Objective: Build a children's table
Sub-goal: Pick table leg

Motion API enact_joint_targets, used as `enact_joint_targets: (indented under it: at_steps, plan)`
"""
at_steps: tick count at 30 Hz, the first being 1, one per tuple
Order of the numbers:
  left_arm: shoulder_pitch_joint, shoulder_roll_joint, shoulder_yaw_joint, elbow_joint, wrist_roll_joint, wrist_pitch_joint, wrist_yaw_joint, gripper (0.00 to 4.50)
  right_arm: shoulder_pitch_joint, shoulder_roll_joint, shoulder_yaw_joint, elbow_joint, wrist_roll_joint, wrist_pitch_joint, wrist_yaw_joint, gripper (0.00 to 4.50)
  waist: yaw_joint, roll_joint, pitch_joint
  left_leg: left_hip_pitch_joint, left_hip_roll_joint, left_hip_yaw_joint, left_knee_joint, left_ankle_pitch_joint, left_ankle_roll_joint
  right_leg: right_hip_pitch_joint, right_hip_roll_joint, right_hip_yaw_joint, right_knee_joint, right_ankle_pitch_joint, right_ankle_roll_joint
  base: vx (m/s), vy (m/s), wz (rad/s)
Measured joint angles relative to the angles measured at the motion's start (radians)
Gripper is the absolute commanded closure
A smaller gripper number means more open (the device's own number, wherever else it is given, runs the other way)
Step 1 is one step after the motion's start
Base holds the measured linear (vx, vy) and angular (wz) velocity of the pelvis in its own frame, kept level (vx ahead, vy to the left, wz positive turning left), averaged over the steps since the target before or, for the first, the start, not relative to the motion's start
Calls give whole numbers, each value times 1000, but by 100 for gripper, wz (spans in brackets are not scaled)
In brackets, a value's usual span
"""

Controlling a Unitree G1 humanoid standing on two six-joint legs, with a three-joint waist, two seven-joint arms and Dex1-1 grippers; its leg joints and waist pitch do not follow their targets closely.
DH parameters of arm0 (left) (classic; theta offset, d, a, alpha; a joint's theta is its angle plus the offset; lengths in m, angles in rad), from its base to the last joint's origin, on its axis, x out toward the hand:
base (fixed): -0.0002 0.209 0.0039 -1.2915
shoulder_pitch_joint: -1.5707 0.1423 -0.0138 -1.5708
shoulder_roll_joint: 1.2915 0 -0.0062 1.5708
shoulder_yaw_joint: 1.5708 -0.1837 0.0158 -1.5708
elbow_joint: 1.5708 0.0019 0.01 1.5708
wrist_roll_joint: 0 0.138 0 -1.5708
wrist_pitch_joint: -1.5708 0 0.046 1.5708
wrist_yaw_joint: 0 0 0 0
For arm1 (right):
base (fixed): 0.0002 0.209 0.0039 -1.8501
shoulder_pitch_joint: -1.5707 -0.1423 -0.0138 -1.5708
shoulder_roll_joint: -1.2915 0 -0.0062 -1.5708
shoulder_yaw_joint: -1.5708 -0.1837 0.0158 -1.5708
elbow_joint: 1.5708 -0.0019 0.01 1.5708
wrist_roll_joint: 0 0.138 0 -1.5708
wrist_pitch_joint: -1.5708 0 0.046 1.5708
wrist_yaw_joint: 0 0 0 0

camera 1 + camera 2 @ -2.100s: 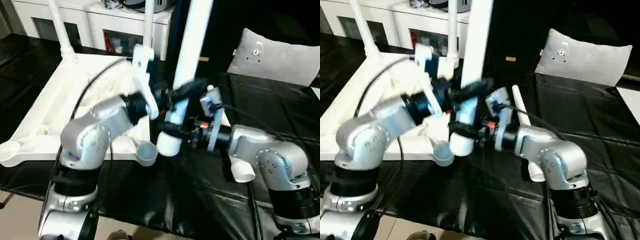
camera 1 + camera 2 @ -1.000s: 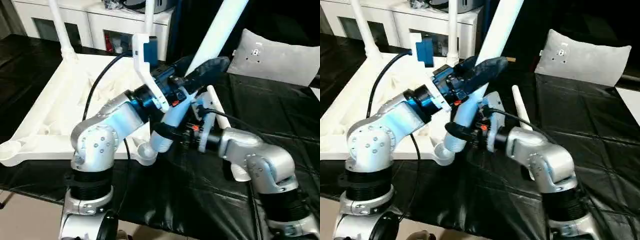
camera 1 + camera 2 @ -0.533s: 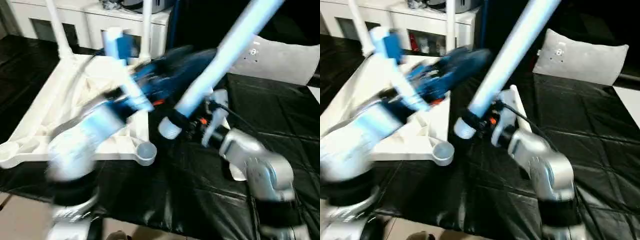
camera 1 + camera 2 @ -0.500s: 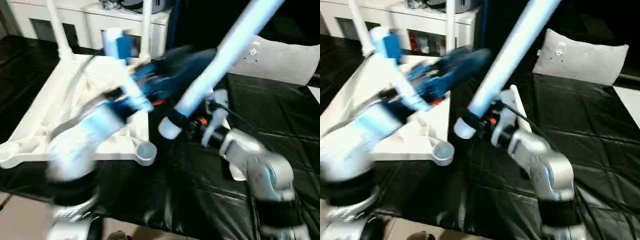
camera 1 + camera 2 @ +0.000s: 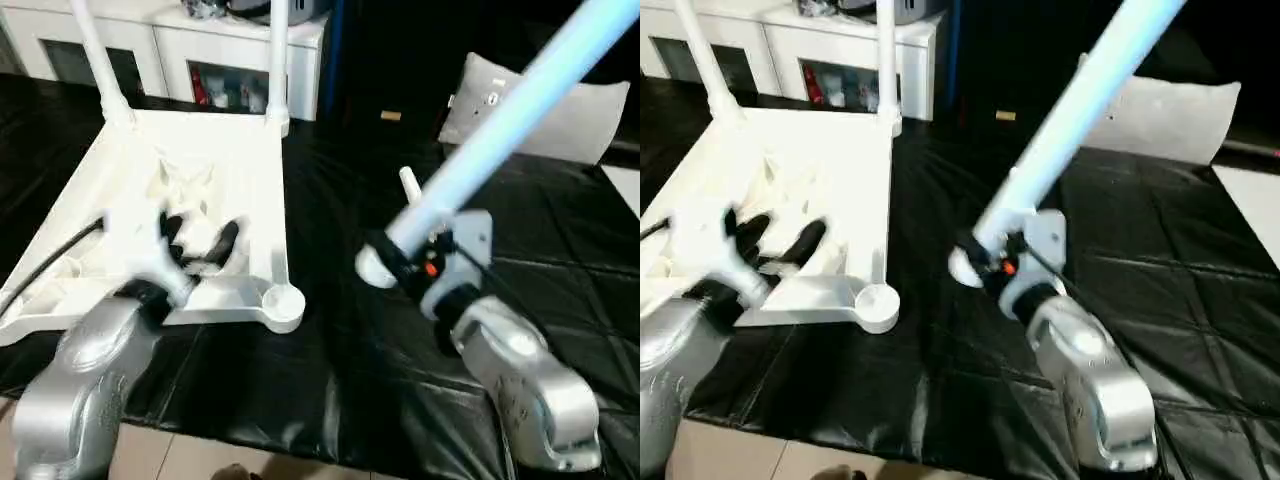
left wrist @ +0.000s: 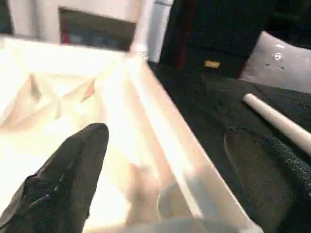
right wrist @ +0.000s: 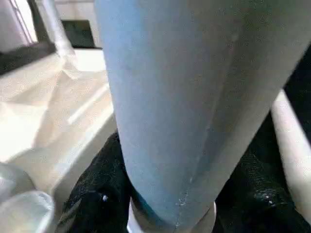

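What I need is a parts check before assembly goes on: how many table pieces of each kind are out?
Tabletop: 1
Upright legs, in far corner sockets: 2
Held leg, in right gripper: 1
Loose leg, on black cloth: 1
Total: 5

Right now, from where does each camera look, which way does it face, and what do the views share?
Left eye and right eye views: on the head, facing forward and down at the upturned table top; both silver forearms show.
Left wrist view: on the left wrist, looking along the open left gripper over the top's near corner socket.
Right wrist view: on the right wrist, close against the leg held in the right gripper.
Shared: both wrist views and the head views show the table top; the spare leg on the black cloth shows in the head views too.
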Motion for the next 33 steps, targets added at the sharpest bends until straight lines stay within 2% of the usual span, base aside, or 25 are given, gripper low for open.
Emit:
enact_joint_targets:
  at_steps: [4, 8, 10, 11, 12, 13, 14, 15, 16, 17, 18, 19, 20, 21, 22, 23, 24, 26, 27, 28, 29, 30, 31, 32, 33]
  plan:
    - [31, -33, -61, 0, 23, -25, 23, 22, 29, 16, -10, -1, 15, -5, -1, 261, 12, -3, 1, -6, -5, 2, 7, -6, 10, 0, -7, 6, -2, 1, 7, 0, 0, 0]
    - [49, -43, -87, -22, 59, -61, 34, 22, 56, 47, -46, 0, 26, -13, -32, 261, 24, -1, -2, -16, -23, 6, 40, -27, 45, 7, -28, 16, -10, 2, 34, 6, 112, 2]
    - [63, -46, -79, -22, 79, -80, 44, 22, 53, 42, -17, 0, 8, -21, -34, 261, 11, 5, -4, -17, -35, 22, 36, -30, 76, 6, -37, 18, -35, 14, 26, 1, 177, -2]
    - [69, -46, -73, -21, 89, -82, 49, 22, 51, 43, -1, 0, 1, -25, -34, 261, 1, 7, -3, -17, -47, 25, 33, -27, 93, 4, -45, 13, -32, 12, 14, 4, 200, 1]
    - [72, -45, -67, -18, 99, -82, 57, 22, 48, 45, 16, -1, -7, -31, -34, 261, -20, 8, -2, -17, -61, 32, 34, -27, 109, -2, -63, -6, -6, -2, -6, 3, 190, 11]
    - [72, -45, -68, -16, 107, -86, 60, 22, 48, 47, 20, -3, -7, -33, -33, 261, -25, 7, -2, -16, -70, 44, 34, -28, 117, -16, -63, -20, 16, -8, -10, 3, 190, 11]
    - [71, -43, -73, -14, 112, -90, 59, 22, 50, 48, 17, -7, -5, -34, -32, 261, -36, -5, -6, -16, -79, 50, 33, -25, 124, -20, -61, -36, 21, -6, -5, -43, 137, 7]
    - [70, -43, -96, -8, 119, -98, 56, 22, 63, 48, -2, -15, 1, -34, -33, 261, -41, -6, -7, -17, -88, 61, 27, -23, 127, -20, -73, -25, 13, 1, 33, -71, 140, 10]
    - [70, -53, -113, -7, 120, -102, 55, 22, 69, 48, -19, -16, 5, -34, -34, 261, -37, -8, -9, -19, -84, 72, 33, -26, 126, -19, -87, -16, 0, 14, 54, -71, 140, 10]
    - [70, -62, -138, -7, 120, -104, 53, 22, 71, 46, -32, -15, 10, -32, -34, 261, -30, -3, -9, -36, -89, 38, 78, -57, 124, -16, -90, -15, -6, 26, 63, -31, 187, -7]
    - [72, -72, -150, -3, 121, -106, 55, 22, 67, 45, -44, -11, 10, -31, -35, 261, -31, 8, -9, -52, -86, -52, 173, -75, 105, -17, -98, -17, -5, 35, 72, -14, 207, -45]
    - [72, -77, -148, 2, 125, -110, 58, 22, 64, 46, -44, -11, 10, -31, -35, 261, -40, 15, -12, -41, -73, -98, 185, -104, 59, -17, -116, -33, -5, 41, 79, -14, 207, -45]
    - [66, -77, -146, 6, 129, -114, 60, 22, 56, 47, -41, -8, 9, -32, -35, 261, -53, 27, -13, -34, -58, -98, 174, -134, 25, -14, -132, -47, -5, 45, 85, -41, 254, -32]
    - [60, -76, -144, 13, 134, -116, 60, 22, 55, 53, -36, -3, 8, -31, -35, 261, -87, 27, -10, -29, -67, -84, 164, -128, 47, -19, -121, -36, -14, 26, 52, -79, 259, -3]
    - [60, -76, -141, 15, 137, -116, 59, 22, 54, 60, -22, 1, 9, -30, -34, 261, -104, 33, -7, -25, -76, -81, 147, -118, 61, -24, -116, -35, 9, -12, -9, -79, 259, -3]
    - [58, -73, -140, 17, 138, -117, 57, 22, 52, 67, -7, 1, 10, -29, -33, 261, -117, 26, -10, -19, -85, -78, 131, -109, 72, -32, -103, -47, 49, -28, -25, -99, 210, -2]
    - [53, -71, -141, 23, 141, -119, 55, 22, 50, 69, 2, 0, 11, -29, -33, 261, -121, 20, -13, -7, -92, -66, 108, -95, 84, -21, -70, -68, 73, -27, -24, -70, 177, -8]
    - [43, -71, -146, 23, 148, -124, 54, 22, 43, 65, 1, -4, 9, -33, -32, 261, -120, 1, -22, -4, -122, -39, 78, -79, 97, 0, -37, -91, 51, -26, -24, -75, 158, -9]
    - [37, -79, -148, 32, 153, -126, 56, 22, 48, 49, -3, -6, 6, -35, -26, 261, -118, -4, -23, -3, -133, -23, 69, -78, 99, 2, -37, -63, 31, -13, -3, -89, 126, 8]
    - [35, -84, -161, 36, 155, -127, 55, 22, 56, 46, -8, -5, 4, -32, -25, 261, -108, -3, -21, -4, -137, -13, 77, -93, 76, 1, -54, -58, 23, -4, 2, -89, 126, 8]
    - [36, -90, -170, 37, 155, -127, 54, 22, 58, 38, -12, 1, 4, -26, -25, 261, -98, 9, -18, -10, -138, -39, 117, -121, 38, 6, -61, -59, 14, 9, 10, -44, 175, -7]
    - [42, -89, -168, 38, 157, -129, 53, 22, 55, 39, -13, 4, 4, -3, -26, 261, -91, 18, -14, -8, -113, -99, 156, -124, 11, 7, -71, -77, 12, 19, 15, 11, 218, -48]
    - [35, -83, -167, 42, 157, -130, 53, 22, 57, 40, -13, 5, 4, 7, -27, 261, -96, 44, -17, 0, -92, -99, 156, -128, 21, 15, -85, -104, 10, 21, 18, 11, 218, -48]
    - [32, -83, -166, 43, 156, -130, 52, 22, 63, 48, -12, 9, 4, 24, -31, 261, -111, 42, -13, 1, -94, -96, 152, -133, 32, 4, -70, -85, 8, 15, 12, -58, 187, -24]
    - [35, -84, -164, 44, 156, -130, 52, 22, 71, 53, 0, 11, 4, 42, -35, 261, -122, 45, -8, -1, -95, -97, 142, -132, 30, 8, -58, -70, 3, 3, -6, -104, 144, 8]
